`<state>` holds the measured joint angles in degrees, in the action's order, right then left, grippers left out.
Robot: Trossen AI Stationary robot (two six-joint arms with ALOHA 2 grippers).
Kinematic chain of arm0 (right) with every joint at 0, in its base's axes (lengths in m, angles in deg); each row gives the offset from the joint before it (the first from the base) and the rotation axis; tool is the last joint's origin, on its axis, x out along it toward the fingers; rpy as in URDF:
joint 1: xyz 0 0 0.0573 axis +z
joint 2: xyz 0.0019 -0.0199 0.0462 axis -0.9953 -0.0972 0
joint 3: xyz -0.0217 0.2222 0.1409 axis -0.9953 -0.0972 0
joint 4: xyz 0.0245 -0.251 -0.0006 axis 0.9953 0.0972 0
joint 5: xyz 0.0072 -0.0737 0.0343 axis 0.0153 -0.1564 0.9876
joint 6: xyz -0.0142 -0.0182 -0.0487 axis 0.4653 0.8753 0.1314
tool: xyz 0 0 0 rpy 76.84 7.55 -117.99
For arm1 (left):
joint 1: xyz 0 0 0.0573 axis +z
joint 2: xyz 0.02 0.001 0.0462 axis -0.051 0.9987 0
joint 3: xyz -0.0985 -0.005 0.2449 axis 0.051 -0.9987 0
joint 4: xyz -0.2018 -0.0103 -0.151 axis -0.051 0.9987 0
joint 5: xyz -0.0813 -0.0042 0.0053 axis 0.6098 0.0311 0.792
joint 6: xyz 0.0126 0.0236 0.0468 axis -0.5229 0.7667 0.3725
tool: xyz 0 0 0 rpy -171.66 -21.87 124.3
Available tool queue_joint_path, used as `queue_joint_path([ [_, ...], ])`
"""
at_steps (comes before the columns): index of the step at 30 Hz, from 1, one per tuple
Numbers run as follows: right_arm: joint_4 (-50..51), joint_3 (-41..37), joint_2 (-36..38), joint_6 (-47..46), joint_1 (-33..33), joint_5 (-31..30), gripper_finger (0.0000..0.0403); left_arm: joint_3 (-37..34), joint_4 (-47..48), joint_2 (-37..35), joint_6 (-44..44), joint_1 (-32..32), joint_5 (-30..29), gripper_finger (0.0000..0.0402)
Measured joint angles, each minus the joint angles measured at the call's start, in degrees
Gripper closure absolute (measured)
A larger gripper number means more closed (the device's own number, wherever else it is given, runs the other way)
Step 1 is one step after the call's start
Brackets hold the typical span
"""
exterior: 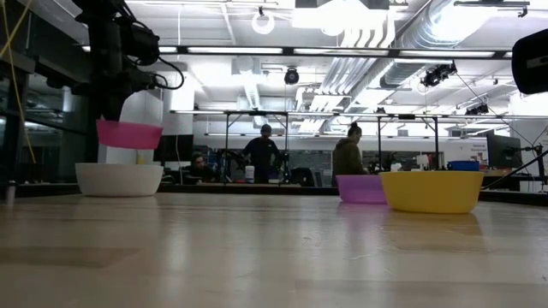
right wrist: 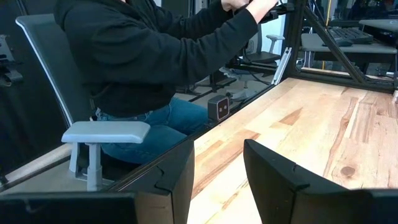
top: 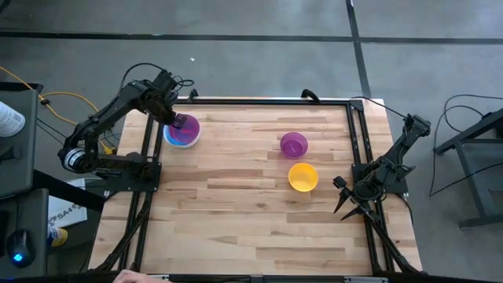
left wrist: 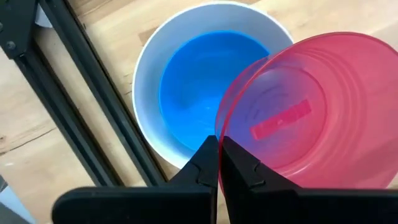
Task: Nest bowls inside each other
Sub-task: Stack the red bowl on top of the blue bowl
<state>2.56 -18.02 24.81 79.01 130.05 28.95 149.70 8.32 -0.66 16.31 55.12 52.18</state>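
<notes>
The red bowl (left wrist: 311, 112) hangs above the white bowl (left wrist: 149, 93) at the upper left of the high view, its rim pinched between the closed fingers of the left gripper (left wrist: 219, 163); in the low view it sits clear of the white bowl's rim, not yet seated. The blue bowl (left wrist: 205, 87) already rests inside the white bowl, so one nesting is complete and the second is, by the look of it, in its placing phase. The purple bowl (top: 293, 144) and the yellow bowl (top: 302, 177) stand separately on the table (top: 236, 220), right of centre in the high view, just beside each other but apart, and well away from the stack. Judged from this layout, three bowls remain to be added: the red one now held, then the purple and the yellow. Count: five bowls in total, one of each colour; two grippers. The right gripper (top: 346, 203) waits at the right edge of the table in the high view, its fingers standing partly open and holding nothing. A person (right wrist: 155, 56) sits beyond the table edge in the right wrist view.
</notes>
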Motion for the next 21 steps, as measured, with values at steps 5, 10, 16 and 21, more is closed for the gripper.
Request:
queue_joint_path([
  [5,0.0,-0.02,0.02,0.0,0.01,0.0,0.027,0.0,2.21,0.0,-3.33,-1.21,-1.92,0.0401],
  [10,0.0,0.01,0.02,0.01,0.0,0.0,0.027,0.0,6.22,0.0,-13.36,-3.75,-7.89,0.0401],
  [16,0.0,0.01,-0.01,0.01,0.0,0.0,0.027,0.0,8.29,-0.02,-22.73,-4.55,-12.53,0.0401],
  [21,0.0,-0.01,0.01,0.0,0.0,0.0,0.027,-0.52,6.3,-0.04,-30.15,-7.22,-14.09,0.0401],
])
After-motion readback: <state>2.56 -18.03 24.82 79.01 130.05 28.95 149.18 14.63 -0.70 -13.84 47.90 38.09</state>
